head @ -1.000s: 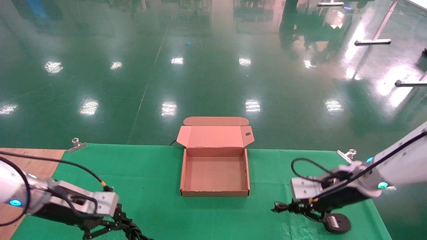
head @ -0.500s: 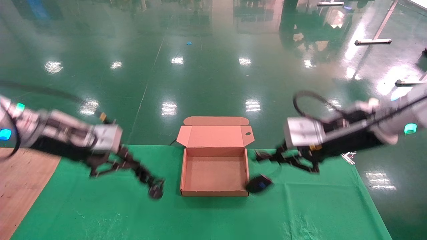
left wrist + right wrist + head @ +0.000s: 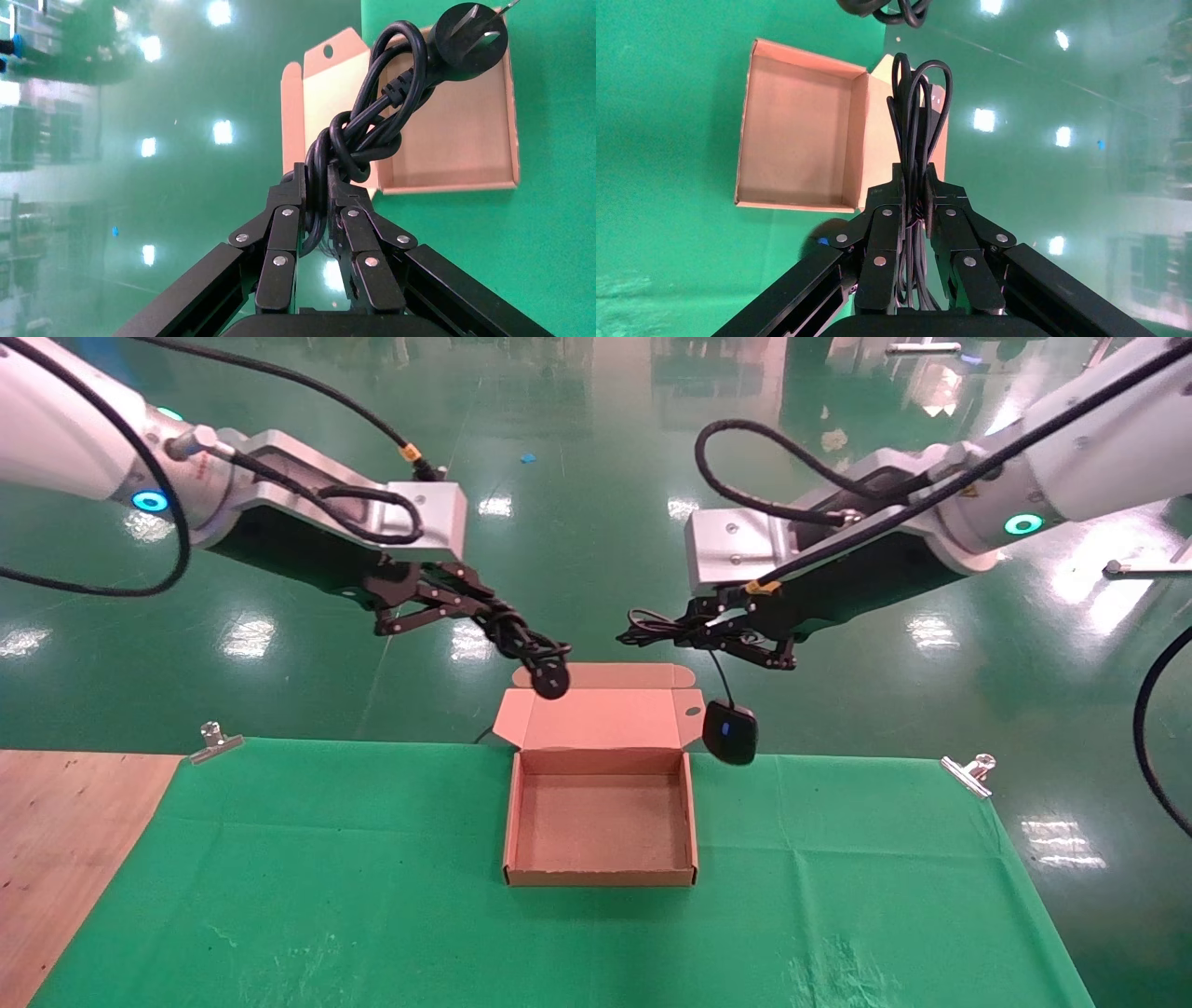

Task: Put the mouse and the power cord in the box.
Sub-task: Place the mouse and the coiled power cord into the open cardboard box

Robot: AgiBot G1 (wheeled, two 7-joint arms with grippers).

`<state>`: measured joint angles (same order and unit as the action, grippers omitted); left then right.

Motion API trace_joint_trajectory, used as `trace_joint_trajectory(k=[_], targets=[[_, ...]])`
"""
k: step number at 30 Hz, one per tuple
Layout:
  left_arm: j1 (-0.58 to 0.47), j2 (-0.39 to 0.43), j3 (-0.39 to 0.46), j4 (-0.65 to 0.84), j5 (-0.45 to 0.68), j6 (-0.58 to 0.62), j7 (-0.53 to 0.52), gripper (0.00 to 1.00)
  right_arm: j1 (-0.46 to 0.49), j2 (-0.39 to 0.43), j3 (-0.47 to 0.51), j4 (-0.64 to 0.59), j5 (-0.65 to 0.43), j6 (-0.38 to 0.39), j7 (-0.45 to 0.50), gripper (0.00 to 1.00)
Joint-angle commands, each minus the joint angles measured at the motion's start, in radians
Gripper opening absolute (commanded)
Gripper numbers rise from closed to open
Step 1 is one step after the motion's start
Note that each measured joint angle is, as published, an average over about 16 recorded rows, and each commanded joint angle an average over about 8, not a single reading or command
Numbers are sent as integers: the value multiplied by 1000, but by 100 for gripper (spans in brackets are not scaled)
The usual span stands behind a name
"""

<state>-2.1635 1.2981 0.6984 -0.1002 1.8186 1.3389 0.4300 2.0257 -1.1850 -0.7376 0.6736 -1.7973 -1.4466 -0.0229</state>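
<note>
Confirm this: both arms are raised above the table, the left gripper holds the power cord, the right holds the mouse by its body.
Not the body: the right gripper clamps the mouse's cable, and the mouse dangles below, per the head view. The left gripper does hold the power cord.

Matt brown cardboard box (image 3: pixel 600 822); green cloth over wood surface (image 3: pixel 56 831); glossy floor (image 3: pixel 596 523); smooth black rubbery cord (image 3: pixel 365 133); metal clips (image 3: pixel 967 771).

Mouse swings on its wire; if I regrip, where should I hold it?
Probably by its body: the mouse dangles by its thin wire from the right gripper, beside the box. A pinch across its narrow sides, from the open right side, looks steadier than the looped wire.
</note>
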Motion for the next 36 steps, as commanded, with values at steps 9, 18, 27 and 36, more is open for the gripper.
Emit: trace_joint_trajectory(k=[9, 18, 27, 36], targets=[[143, 47, -18, -4, -29, -185, 55, 0, 35, -53, -3, -200, 1, 22, -131, 0], [474, 65, -51, -199, -125, -607, -79, 0, 15, -35, 7, -262, 28, -1, -194, 0], [710, 70, 81, -430, -132, -788, -265, 0, -29, 13, 13, -293, 41, -12, -239, 0], [757, 75, 287, -489, -113, -907, -441, 15, -57, 41, 14, -330, 42, -8, -281, 0]])
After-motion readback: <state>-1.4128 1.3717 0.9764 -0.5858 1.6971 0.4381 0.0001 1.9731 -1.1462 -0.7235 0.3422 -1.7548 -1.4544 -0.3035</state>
